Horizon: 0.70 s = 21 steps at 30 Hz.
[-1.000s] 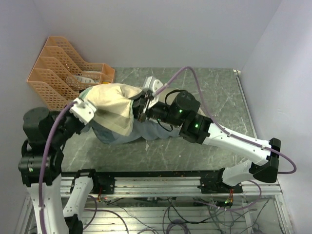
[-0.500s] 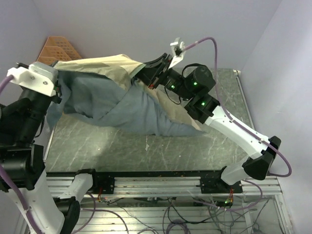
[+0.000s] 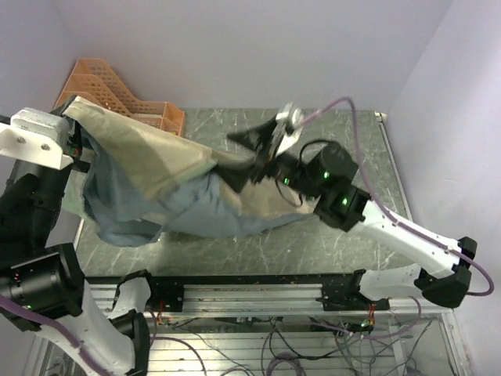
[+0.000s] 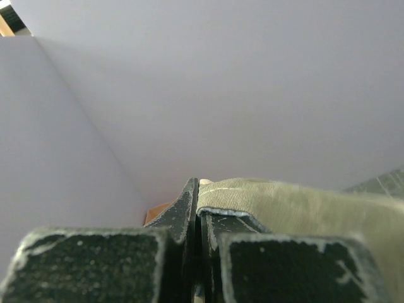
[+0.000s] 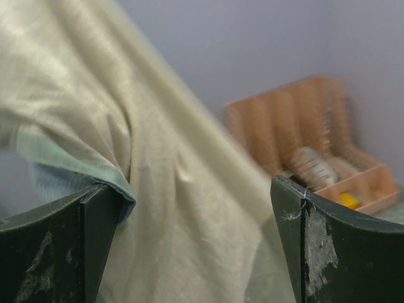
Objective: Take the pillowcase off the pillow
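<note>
The pillowcase (image 3: 156,168) hangs as a long drape of cream-tan, olive and blue-grey cloth, running from high at the left down to the table's middle. My left gripper (image 3: 72,133) is raised at the far left. In the left wrist view its jaws (image 4: 201,196) are shut on the olive hem of the pillowcase (image 4: 284,202). My right gripper (image 3: 249,157) stands wide open at the drape's right end. In the right wrist view the pillowcase (image 5: 158,189) fills the gap of the right gripper (image 5: 189,189), and a blue-green hem lies over the left finger (image 5: 95,214). The pillow is hidden.
An orange slotted rack (image 3: 117,94) stands at the table's back left, behind the raised cloth, and also shows in the right wrist view (image 5: 315,139). The green marbled table (image 3: 360,149) is walled at the back and on both sides.
The right gripper has opened and let go of the cloth. The cloth's right end has sagged toward the table. The left gripper has risen high, still holding the hem.
</note>
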Available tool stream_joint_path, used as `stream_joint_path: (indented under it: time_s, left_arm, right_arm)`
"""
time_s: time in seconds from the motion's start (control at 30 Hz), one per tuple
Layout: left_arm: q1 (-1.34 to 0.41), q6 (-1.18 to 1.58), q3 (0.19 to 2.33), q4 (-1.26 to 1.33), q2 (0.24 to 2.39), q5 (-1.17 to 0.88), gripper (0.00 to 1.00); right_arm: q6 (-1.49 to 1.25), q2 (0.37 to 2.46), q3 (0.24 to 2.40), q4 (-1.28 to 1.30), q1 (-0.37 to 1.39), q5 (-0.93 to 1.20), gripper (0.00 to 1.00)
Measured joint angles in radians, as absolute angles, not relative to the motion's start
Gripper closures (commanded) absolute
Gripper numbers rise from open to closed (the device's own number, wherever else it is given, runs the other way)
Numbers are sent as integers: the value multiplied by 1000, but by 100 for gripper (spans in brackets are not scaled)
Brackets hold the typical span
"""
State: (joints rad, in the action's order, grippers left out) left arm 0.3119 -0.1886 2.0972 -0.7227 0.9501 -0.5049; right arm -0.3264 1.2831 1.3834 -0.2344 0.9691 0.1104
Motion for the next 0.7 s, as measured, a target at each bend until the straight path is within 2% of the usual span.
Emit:
stream_joint_path:
  time_s: [0.1, 0.33, 0.53, 0.7]
  left_arm:
    - [411, -119, 2092, -676, 928, -614, 93]
    - [589, 7, 2079, -546, 879, -817, 93]
    - [662, 56, 2083, -520, 888, -883, 93]
    - [747, 110, 2041, -472, 892, -937, 93]
  right_arm:
    - [-224, 1216, 1269, -234, 1105, 107, 0]
    - [-123, 1083, 1064, -220, 1154, 118, 0]
    - [-51, 965, 951, -224, 1311, 49, 0]
    - [47, 992, 915, -249, 1460, -86, 0]
